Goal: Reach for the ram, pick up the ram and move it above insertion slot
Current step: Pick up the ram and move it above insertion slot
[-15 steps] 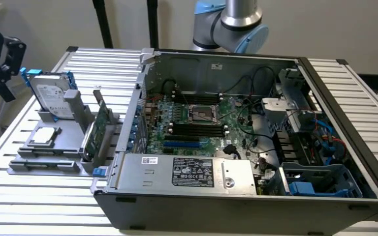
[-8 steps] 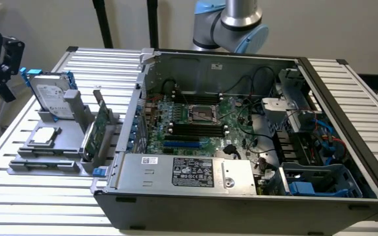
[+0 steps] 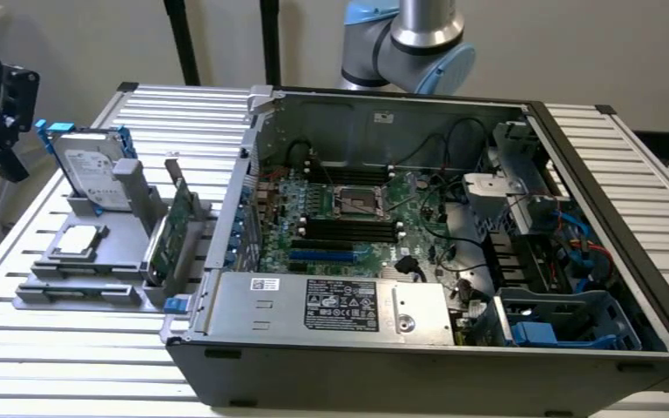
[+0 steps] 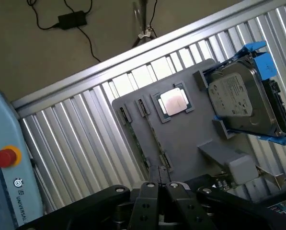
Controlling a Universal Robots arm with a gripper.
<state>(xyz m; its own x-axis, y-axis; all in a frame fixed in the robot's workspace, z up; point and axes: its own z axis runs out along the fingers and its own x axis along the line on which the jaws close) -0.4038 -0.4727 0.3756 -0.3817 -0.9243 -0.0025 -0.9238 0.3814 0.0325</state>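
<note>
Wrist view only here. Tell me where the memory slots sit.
Observer: The black slots lie on the motherboard inside the open case, just below the CPU socket in the exterior view.
Operator: Give me the gripper's place against that case.
Observer: The gripper hangs at the exterior view's far left, beyond the fixture and outside the case.
Operator: Report anything near those slots.
Observer: Black cables cross the board on the exterior view's right of the slots.
</note>
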